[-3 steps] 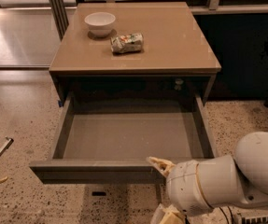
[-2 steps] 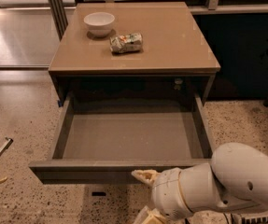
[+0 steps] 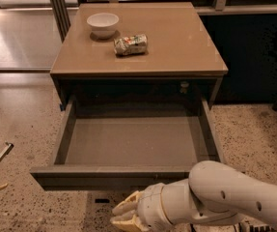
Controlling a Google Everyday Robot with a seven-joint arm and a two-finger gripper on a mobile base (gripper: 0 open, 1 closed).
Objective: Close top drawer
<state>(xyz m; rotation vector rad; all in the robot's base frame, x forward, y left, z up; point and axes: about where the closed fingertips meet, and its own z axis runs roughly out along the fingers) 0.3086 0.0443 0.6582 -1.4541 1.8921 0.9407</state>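
The drawer (image 3: 110,176) stood pulled far out of the cabinet (image 3: 186,47), its grey inside bare and its long front panel running left to right, square to the cabinet. The gripper (image 3: 126,215) hung just outside and below that front panel, a little right of its middle, on the side away from the cabinet; whether it was released or clenched could not be told, and it grasped nothing. The closing push would probably run straight from the gripper toward the cabinet. On the cabinet's top sat a bowl (image 3: 103,23) and a crushed can (image 3: 130,44). Speckled floor (image 3: 24,124) lay around the cabinet.
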